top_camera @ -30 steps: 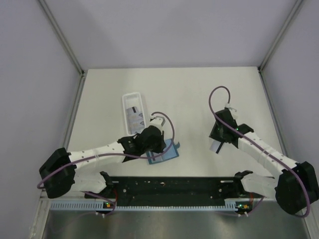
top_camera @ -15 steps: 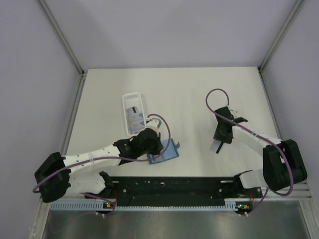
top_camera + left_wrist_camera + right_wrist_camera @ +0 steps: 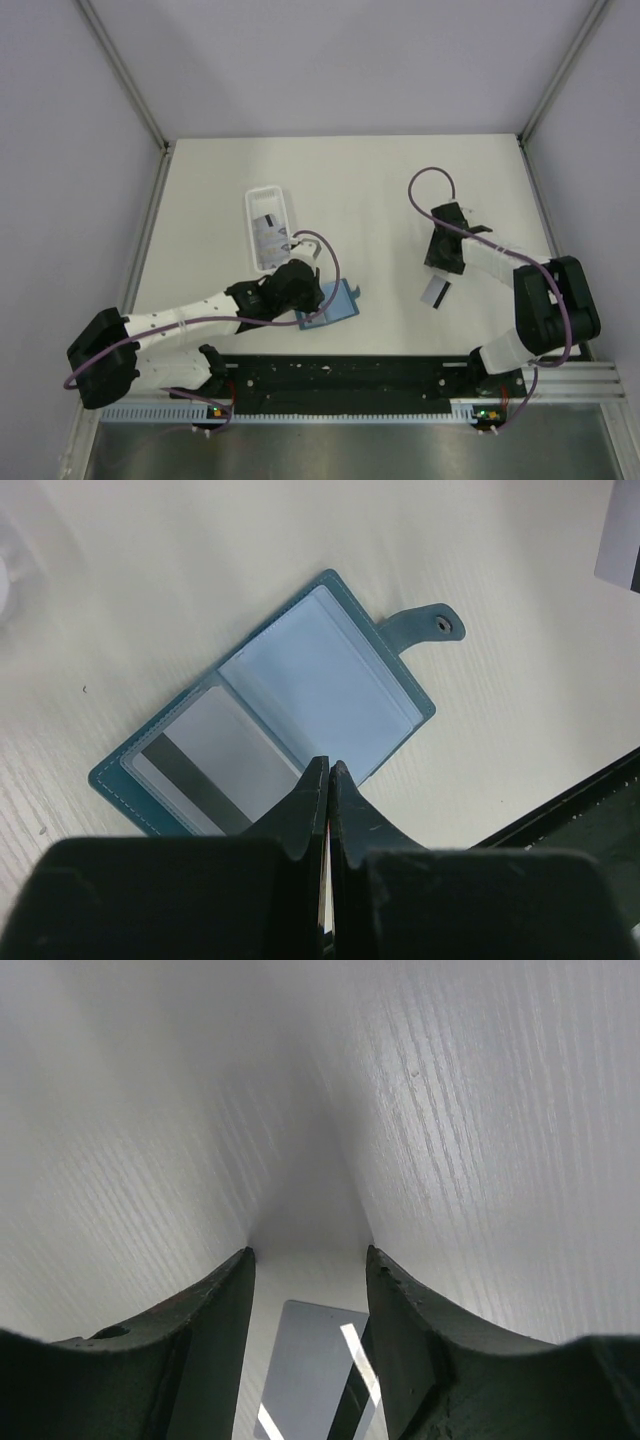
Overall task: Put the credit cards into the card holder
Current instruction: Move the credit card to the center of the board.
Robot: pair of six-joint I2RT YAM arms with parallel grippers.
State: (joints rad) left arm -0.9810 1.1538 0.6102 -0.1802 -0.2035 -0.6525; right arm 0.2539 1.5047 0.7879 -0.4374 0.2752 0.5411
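1. Teal-blue folding card holder (image 3: 300,725): lies open near the near edge of the desk (image 3: 380,190), left of centre. A pale grey card with a dark stripe (image 3: 205,765) is in one pocket, and the other pocket is empty.
2. Left tool (image 3: 327,780): fingers together, over the holder's edge.
3. Right tool (image 3: 308,1260): fingers apart, above a loose striped card (image 3: 310,1370) lying toward the right edge.
4. Long white plastic tray (image 3: 250,215), toward the left edge: further cards (image 3: 268,232) inside, count unclear.
5. I judge one card loaded and the rest outstanding.

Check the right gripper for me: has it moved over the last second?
Yes. In the top view the right gripper has come down close to the table, with the credit card still lying on the table.
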